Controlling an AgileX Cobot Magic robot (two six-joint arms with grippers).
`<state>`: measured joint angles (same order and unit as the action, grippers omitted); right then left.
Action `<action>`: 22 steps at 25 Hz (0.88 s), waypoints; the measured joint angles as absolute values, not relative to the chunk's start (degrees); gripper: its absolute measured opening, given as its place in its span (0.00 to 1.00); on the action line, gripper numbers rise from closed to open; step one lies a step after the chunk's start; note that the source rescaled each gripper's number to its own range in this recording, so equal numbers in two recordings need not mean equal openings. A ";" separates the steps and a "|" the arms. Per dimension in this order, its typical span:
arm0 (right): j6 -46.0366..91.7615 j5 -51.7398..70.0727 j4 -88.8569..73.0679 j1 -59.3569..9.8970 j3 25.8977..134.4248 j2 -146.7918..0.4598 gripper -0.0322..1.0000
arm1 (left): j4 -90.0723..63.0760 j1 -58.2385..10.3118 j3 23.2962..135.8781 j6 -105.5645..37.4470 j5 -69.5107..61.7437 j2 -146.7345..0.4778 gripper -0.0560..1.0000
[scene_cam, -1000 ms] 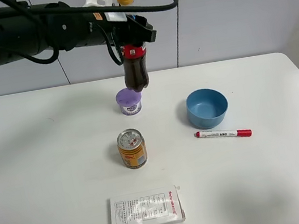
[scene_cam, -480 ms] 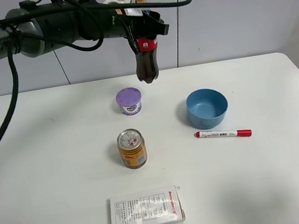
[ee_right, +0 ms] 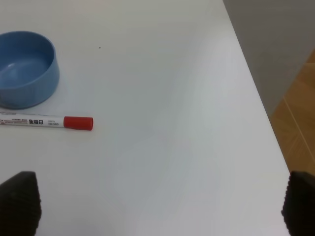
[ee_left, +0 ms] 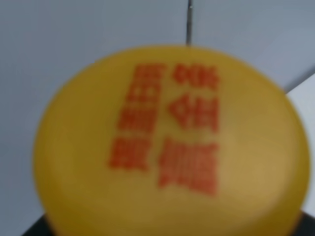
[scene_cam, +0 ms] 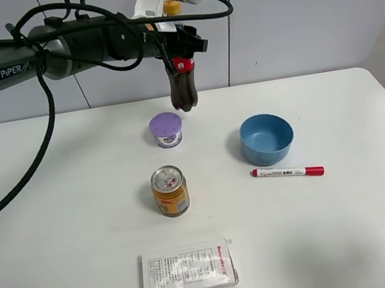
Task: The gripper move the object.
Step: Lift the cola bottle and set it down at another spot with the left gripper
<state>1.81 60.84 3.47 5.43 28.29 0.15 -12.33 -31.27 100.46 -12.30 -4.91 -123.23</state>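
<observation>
White "PiPER" lettering on left arm (scene_cam: 14,70), stretched level from the left across the back of the desk (scene_cam: 59,233), cables looped around it. Orange label on the white housing, too small to read. Left end effector (scene_cam: 178,52) clamped on cola bottle (scene_cam: 183,90) at its red label. Bottle hanging upright near the desk's rear middle, base just above the purple-lidded cup (scene_cam: 166,130) in the high view and apart from it. Yellow cap (ee_left: 172,142) filling the left wrist view, red block characters on top, blurred, not legible.

On desk, left to right: white box (scene_cam: 188,270) at the front, printed text too small to read; orange drink can (scene_cam: 170,190) upright between box and cup; blue bowl (scene_cam: 267,139); white marker (scene_cam: 287,172) with red cap lying just in front of the bowl, black print unreadable.

Right end effector (ee_right: 157,206) wide, black fingertips (ee_right: 17,199) at the wrist view's lower corners, over bare desk near its right edge.
</observation>
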 joint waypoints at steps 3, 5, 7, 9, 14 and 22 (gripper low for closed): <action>1.81 60.84 3.47 5.43 28.29 0.15 1.00 | -13.39 -31.20 100.59 -12.36 -4.68 -124.59 0.05; 1.81 60.84 3.47 5.43 28.29 0.15 1.00 | -13.53 -31.20 100.59 -12.44 -4.26 -125.39 0.05; 1.81 60.84 3.47 5.43 28.29 0.15 1.00 | -13.59 -31.20 100.59 -12.56 -3.53 -125.82 0.05; 1.81 60.84 3.47 5.43 28.29 0.15 1.00 | -13.67 -31.20 100.59 -12.56 -2.94 -126.05 0.05; 1.81 60.84 3.47 5.43 28.29 0.15 1.00 | -13.87 -31.20 100.59 -12.56 -2.01 -126.10 0.05; 1.81 60.84 3.47 5.43 28.29 0.15 1.00 | -14.52 -31.20 100.63 -12.56 -2.27 -127.94 0.05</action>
